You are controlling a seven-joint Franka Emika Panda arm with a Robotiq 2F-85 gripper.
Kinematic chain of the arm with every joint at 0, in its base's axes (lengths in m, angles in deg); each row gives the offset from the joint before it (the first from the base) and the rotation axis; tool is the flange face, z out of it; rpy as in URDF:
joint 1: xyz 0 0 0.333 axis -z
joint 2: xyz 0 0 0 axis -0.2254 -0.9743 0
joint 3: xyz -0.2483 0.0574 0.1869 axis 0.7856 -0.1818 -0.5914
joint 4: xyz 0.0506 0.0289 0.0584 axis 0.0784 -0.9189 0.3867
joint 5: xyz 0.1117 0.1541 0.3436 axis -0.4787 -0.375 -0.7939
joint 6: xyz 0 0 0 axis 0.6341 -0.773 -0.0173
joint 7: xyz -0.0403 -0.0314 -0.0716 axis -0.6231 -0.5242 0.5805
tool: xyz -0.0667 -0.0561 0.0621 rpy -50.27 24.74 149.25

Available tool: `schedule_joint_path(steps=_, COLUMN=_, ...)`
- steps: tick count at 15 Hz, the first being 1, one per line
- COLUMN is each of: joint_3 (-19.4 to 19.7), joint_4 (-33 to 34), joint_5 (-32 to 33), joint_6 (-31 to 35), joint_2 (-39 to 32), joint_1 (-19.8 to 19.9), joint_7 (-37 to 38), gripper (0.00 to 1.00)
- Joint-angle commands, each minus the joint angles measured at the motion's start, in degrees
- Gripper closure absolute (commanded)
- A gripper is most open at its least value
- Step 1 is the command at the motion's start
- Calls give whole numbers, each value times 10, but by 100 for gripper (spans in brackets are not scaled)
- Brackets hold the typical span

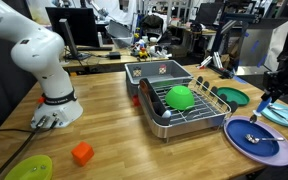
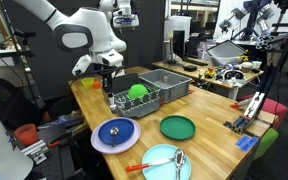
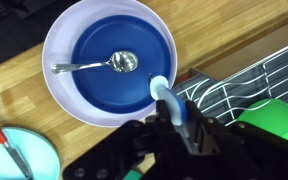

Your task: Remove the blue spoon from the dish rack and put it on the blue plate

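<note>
Bright indoor light, small, slightly soft pictures

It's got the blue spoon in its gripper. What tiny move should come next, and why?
Probably carry the blue spoon further over the plate before lowering: in the wrist view the gripper holds it with its tip only at the plate's rim, close to the rack.

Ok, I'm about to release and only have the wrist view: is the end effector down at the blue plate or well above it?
Observer: Above it; in an exterior view the end effector hangs over the blue plate with a clear gap beneath.
Operator: I hold the blue spoon over its rim. Anything beside the plate outside my view?
Observer: A dark green plate lies beside it, not touching.
</note>
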Motion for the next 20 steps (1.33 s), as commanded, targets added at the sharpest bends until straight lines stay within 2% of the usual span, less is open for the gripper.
schedule_joint_path(steps=1, joint_3=-9, joint_4=1, joint_5=-3, joint_6=-2, joint_2=0, joint_1=8, joint_7=-1, gripper=78)
schedule_joint_path(steps=3, joint_3=-9, joint_4=1, joint_5=-3, joint_6=-1, joint_2=0, joint_1=8, joint_7=0, gripper=78)
schedule_joint_path(steps=4, joint_3=-9, joint_4=1, joint_5=-3, joint_6=-1, joint_2=0, joint_1=8, joint_7=0, gripper=94)
schedule_joint_path(steps=6, joint_3=5, joint_4=7, joint_5=-26, joint_6=-6, joint_2=-8, joint_1=4, joint_7=-25, gripper=94)
schedule_joint_path(steps=9, joint_3=43, joint_4=19, joint_5=-105, joint_6=-16, joint_2=-22, joint_1=-11, joint_7=-117, gripper=94)
schedule_joint_path(steps=13, joint_3=85, joint_4=43, joint_5=-187, joint_6=-52, joint_2=-63, joint_1=-4, joint_7=-233, gripper=94)
schedule_joint_path(steps=16, joint_3=87, joint_4=68, joint_5=-207, joint_6=-82, joint_2=-109, joint_1=11, joint_7=-278, gripper=94)
schedule_joint_path(steps=20, joint_3=77, joint_4=104, joint_5=-196, joint_6=-105, joint_2=-167, joint_1=30, joint_7=-290, gripper=94)
